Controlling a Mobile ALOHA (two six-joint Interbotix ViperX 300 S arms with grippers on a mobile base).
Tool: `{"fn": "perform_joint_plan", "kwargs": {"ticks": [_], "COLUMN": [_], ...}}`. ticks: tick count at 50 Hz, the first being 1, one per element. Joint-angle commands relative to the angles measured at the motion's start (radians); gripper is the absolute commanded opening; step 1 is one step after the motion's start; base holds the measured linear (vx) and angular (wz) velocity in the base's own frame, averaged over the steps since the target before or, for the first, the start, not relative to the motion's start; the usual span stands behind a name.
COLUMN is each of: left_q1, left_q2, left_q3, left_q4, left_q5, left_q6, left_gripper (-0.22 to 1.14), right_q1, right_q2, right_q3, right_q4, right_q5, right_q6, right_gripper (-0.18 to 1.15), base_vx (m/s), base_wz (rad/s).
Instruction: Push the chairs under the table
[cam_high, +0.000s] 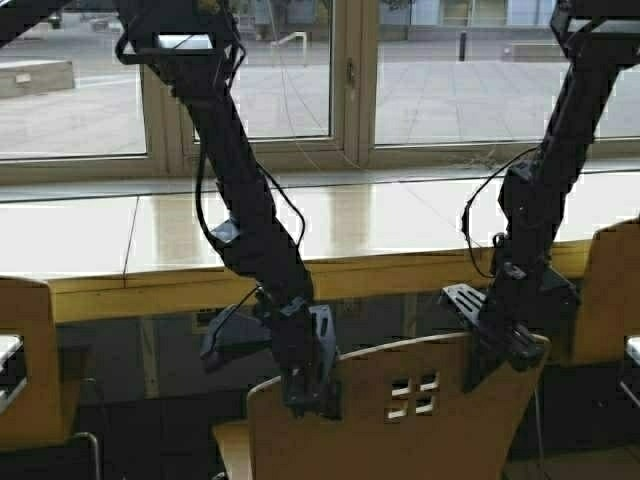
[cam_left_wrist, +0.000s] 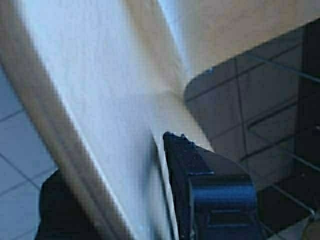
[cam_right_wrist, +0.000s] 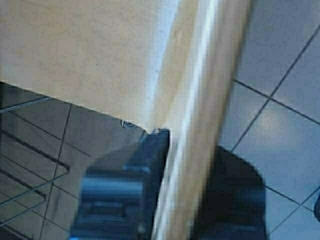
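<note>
My left claw (cam_high: 312, 385) is part open around, and my right claw (cam_high: 500, 350) clamps, the top edge of the near chair (cam_high: 400, 420), close before the bench (cam_high: 330, 235). I judge it light, stiff, smooth plywood; hold the backrest rim, push evenly.

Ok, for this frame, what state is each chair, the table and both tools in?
Middle light tan bent-plywood chair: upright, backrest gripped, short of table.
Left tool: part open around backrest's top edge.
Right tool: shut on backrest's top edge.
Glossy pale yellow wooden table: top bare.
Side chairs: upright, untouched.
</note>
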Motion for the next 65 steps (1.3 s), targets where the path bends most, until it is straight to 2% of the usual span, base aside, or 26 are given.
{"fn": "perform_joint_plan", "kwargs": {"ticks": [1, 15, 28, 65], "left_q1": [0.074, 0.124, 0.130, 0.176], "left_q2": [-0.057, -0.058, -0.071, -0.074], "left_q3": [0.000, 0.000, 0.014, 0.018], "left_q4": [0.008, 0.014, 0.017, 0.018], "left_q5": [-0.018, -0.020, -0.021, -0.049], "left_q6": [0.046, 0.049, 0.058, 0.063], "left_gripper": [0.03, 0.03, 0.03, 0.03], "right_q1": [0.014, 0.020, 0.025, 0.040], "right_q2": [-0.003, -0.009, -0.006, 0.035], "right_q3": [0.000, 0.028, 0.031, -0.023], "right_q4": [-0.011, -0.012, -0.012, -0.038], "right_q5": [0.005, -0.002, 0.005, 0.026], "right_q6": [-0.038, -0.038, -0.038, -0.043], "right_gripper": [0.04, 0.04, 0.04, 0.04], "base_vx": [0.11, 0.14, 0.19, 0.23], "base_wz": [0.01, -0.02, 0.02, 0.03]}}
